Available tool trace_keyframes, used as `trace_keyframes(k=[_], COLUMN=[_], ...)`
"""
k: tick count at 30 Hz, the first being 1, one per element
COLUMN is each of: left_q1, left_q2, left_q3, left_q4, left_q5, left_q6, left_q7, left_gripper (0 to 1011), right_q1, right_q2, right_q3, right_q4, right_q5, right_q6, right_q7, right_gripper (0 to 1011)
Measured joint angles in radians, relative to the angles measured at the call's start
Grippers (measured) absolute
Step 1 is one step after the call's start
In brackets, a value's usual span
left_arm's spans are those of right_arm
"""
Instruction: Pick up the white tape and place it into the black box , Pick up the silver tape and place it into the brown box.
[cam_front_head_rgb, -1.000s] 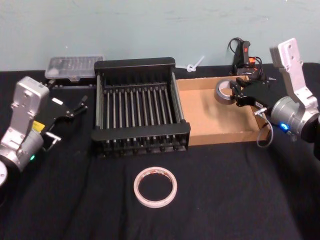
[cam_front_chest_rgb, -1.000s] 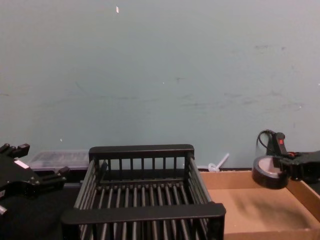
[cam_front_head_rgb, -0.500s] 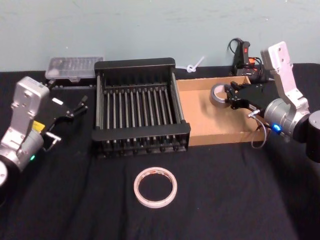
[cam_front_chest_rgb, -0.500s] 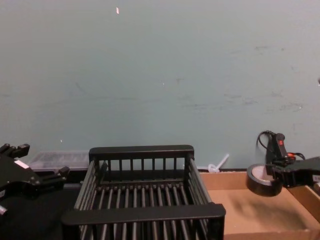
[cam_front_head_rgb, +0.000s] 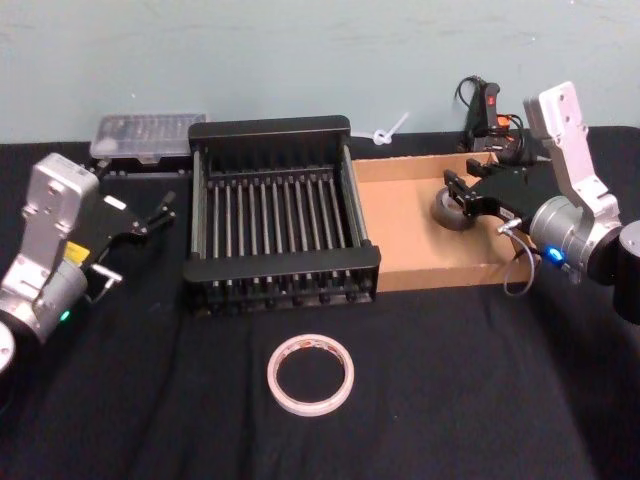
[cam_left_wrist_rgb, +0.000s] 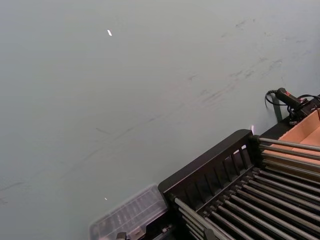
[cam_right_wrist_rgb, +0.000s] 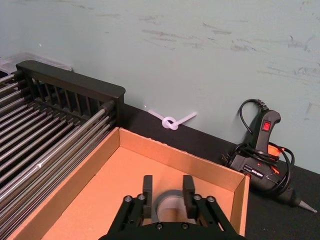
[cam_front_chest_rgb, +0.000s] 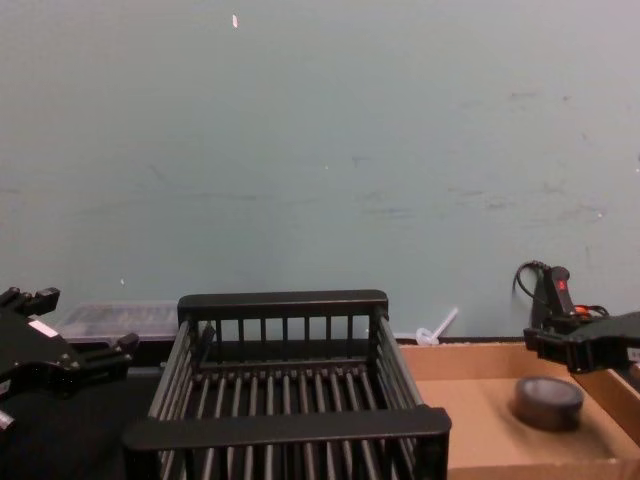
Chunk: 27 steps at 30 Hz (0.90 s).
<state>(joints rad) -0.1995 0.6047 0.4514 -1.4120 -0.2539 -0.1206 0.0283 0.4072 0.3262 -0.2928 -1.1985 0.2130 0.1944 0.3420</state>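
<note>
Down goes the silver tape (cam_front_head_rgb: 452, 211), which half a second ago hung in the right hand's grip above the cardboard and now lies flat on the floor of the brown box (cam_front_head_rgb: 402, 232), toward its far right corner, and in the chest view the roll (cam_front_chest_rgb: 548, 402) sits clear below the black fingers. Over on the left, the left hand (cam_front_head_rgb: 135, 222) hovers over the black surface (cam_front_head_rgb: 480, 400) just beside the black box (cam_front_head_rgb: 280, 215), its fingers spread apart and holding nothing, parked where it was before. Behind it a clear plastic case (cam_front_head_rgb: 148, 133) rests against the wall. Next across comes the black box itself, slatted floor bare, pressed side by side against the brown box. In front of it, near the front of the surface and well apart from both containers, the white tape (cam_front_head_rgb: 311, 373) lies flat and untouched. Further right, a white knotted tie (cam_front_head_rgb: 390, 130) lies on the surface behind the brown box. Then the right hand (cam_front_head_rgb: 462, 196) hangs above the far right part of the brown box, right over the silver roll; the right wrist view shows its two fingers (cam_right_wrist_rgb: 148, 192) parted with the grey curve of the roll (cam_right_wrist_rgb: 167, 204) showing between them, released and no longer gripped. Last, at the far right by the wall, a black glue gun (cam_front_head_rgb: 488, 110) with a red switch lies among its cable.
</note>
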Motion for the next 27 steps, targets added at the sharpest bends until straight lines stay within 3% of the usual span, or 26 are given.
trace_keyframes(k=[16, 22, 27], left_q1=[0.0, 0.0, 0.0], left_q2=[0.0, 0.0, 0.0], left_q3=[0.0, 0.0, 0.0], left_q4=[0.0, 0.0, 0.0], left_q5=[0.0, 0.0, 0.0], left_q6=[0.0, 0.0, 0.0], left_q7=[0.0, 0.0, 0.0], left_gripper=[1001, 1001, 1001], right_q1=[-0.001, -0.001, -0.001], right_q2=[0.001, 0.001, 0.001], right_q3=[0.001, 0.001, 0.001], right_q4=[-0.002, -0.002, -0.002], right_q5=[0.002, 0.003, 0.003], right_q6=[0.002, 0.003, 0.003], right_q7=[0.0, 0.0, 0.0], right_gripper=[878, 1000, 1002])
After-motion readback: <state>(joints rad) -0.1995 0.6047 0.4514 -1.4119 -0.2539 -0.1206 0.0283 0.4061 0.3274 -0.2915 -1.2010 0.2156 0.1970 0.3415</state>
